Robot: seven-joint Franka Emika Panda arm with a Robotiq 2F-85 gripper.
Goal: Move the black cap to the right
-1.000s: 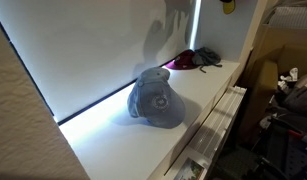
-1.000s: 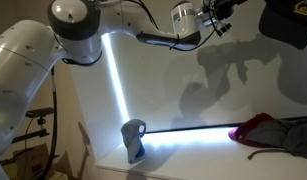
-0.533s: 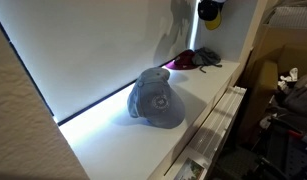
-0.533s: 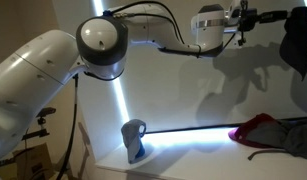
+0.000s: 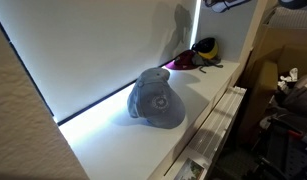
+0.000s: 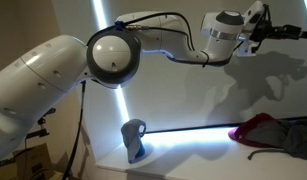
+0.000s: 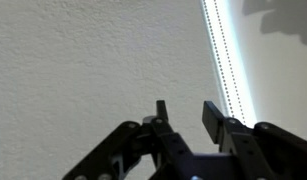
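The black cap [image 5: 205, 46], black crown with yellow lining, sits at the far end of the white shelf [image 5: 113, 140], on or against the dark cap with the magenta brim [image 5: 181, 62]. I cannot tell whether it rests there or is still falling. My gripper [image 5: 229, 4] is high above it near the wall. It also shows in an exterior view [image 6: 291, 32]. In the wrist view the gripper [image 7: 185, 112] is open and empty, facing the white wall. The black cap is out of view in the wrist view.
A big grey-blue cap [image 5: 156, 98] lies mid-shelf and also shows in an exterior view [image 6: 135, 138]. The magenta-brimmed cap [image 6: 261, 128] lies at the shelf's end. A bright light strip [image 6: 119, 70] runs up the wall. Clutter [image 5: 288, 100] lies beyond the shelf edge.
The gripper held the black cap high near the wall a second ago. Now the jaws are open and the cap has dropped onto the magenta-brimmed cap. The arm has swung further along the wall.
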